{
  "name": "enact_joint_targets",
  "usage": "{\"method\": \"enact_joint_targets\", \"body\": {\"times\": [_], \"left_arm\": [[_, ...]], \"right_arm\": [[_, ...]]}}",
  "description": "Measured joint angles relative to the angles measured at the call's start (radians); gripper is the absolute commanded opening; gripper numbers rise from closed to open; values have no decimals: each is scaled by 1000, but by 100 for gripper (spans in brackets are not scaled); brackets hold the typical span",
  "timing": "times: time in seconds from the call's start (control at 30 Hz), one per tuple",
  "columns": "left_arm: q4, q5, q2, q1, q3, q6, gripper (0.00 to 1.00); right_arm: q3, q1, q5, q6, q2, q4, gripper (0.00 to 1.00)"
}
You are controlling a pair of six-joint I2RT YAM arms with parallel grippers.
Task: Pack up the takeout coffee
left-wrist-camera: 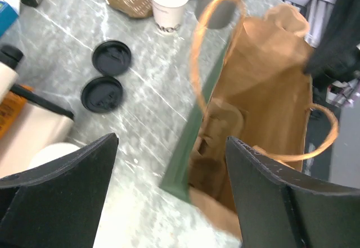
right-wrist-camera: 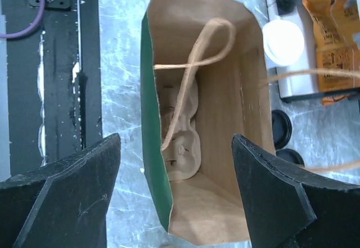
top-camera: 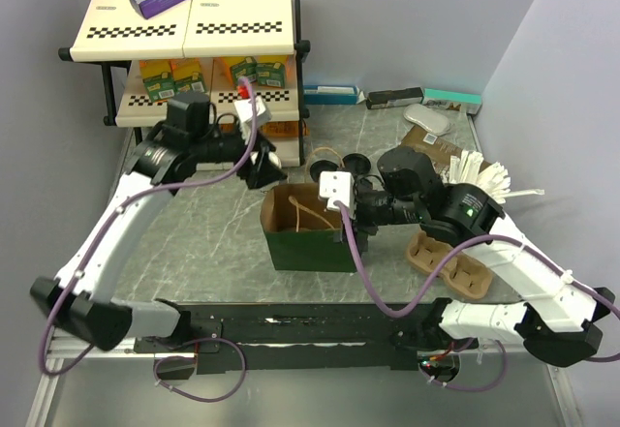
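- Takeout coffee cup: one white paper cup stands upright and lidless on the table. It is beyond the corner of the paper bag, well apart from both grippers, and nothing holds it.
- Two black lids lie flat on the table between that cup and the left gripper, neither of them on a cup.
- The left gripper hangs released over the table just beside the bag's green wall. Its fingers are spread wide with nothing between them.
- The right gripper hovers above the bag's mouth, also released and empty.
- Inside the bag we see a pulp tray lying on the bottom. Its wells look empty as far as we can tell, and one twine handle droops across the opening.
- A second pulp tray rests on the table beside the right arm.
- A white round shape sits just past the bag's far side; we cannot tell whether it is another cup.
- We judge that the bag stands open with its tray seated and that no cup is packed yet, so loading the cups is still to come.
- The next move, we think, is a close of both grippers at the bag's rim and handles, soft enough not to crush the paper.
- The standing cup would later be carried upright over the bag's mouth and lowered into a tray well, clear of the drooping handle.
- Whether a lid should go on first we cannot say.
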Motion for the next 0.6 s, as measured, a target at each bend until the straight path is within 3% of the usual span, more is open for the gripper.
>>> {"method": "enact_joint_targets", "body": {"times": [0.17, 0.37, 0.53, 0.6], "left_arm": [[34, 38, 126, 1, 80, 8, 82], [87, 110, 203, -3, 95, -6, 81], [127, 140, 280, -14, 131, -31, 78], [144, 150, 319, -19, 166, -43, 68]], "right_arm": [[-29, -14, -21, -1, 2, 11, 84], [-85, -16, -58, 6, 14, 40, 75], [-87, -17, -74, 37, 57, 90, 62], [-84, -17, -75, 45, 73, 104, 50]]}}
